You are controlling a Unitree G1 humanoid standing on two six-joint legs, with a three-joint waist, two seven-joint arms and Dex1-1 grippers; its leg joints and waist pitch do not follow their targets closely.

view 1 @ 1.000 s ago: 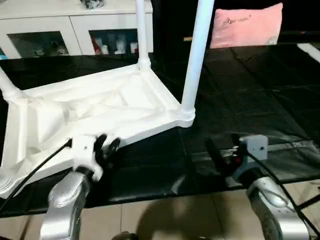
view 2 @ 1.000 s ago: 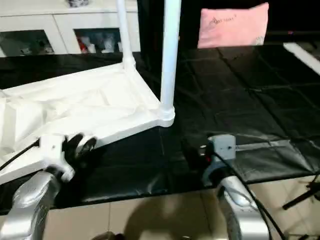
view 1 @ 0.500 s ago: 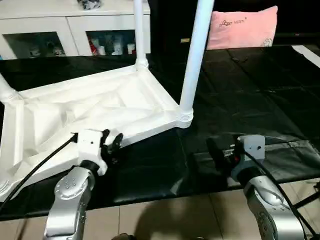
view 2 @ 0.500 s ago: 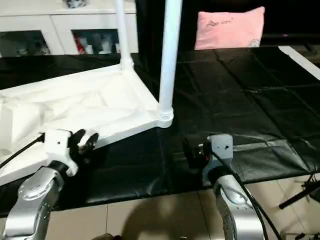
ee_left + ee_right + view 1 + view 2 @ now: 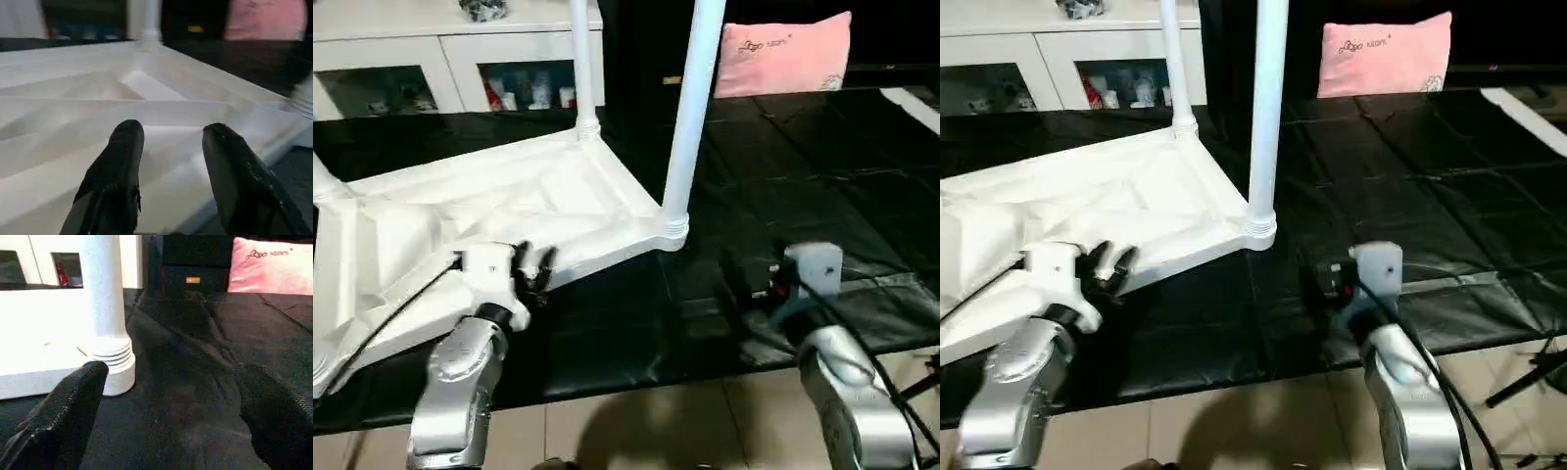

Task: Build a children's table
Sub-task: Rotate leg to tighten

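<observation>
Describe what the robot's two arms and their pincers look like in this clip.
Both forearms are rounded silver shells. Each wrist carries a boxy white block, with a black cable trailing back from it. The left pincer and right pincer each have two thick, glossy black fingers. A red spot shows at the right wrist.

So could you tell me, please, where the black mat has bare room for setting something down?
The black mat lies bare between the near leg, the pink pillow and the right hand. The upturned tabletop crowds its other side, the left hand at its edge.
</observation>
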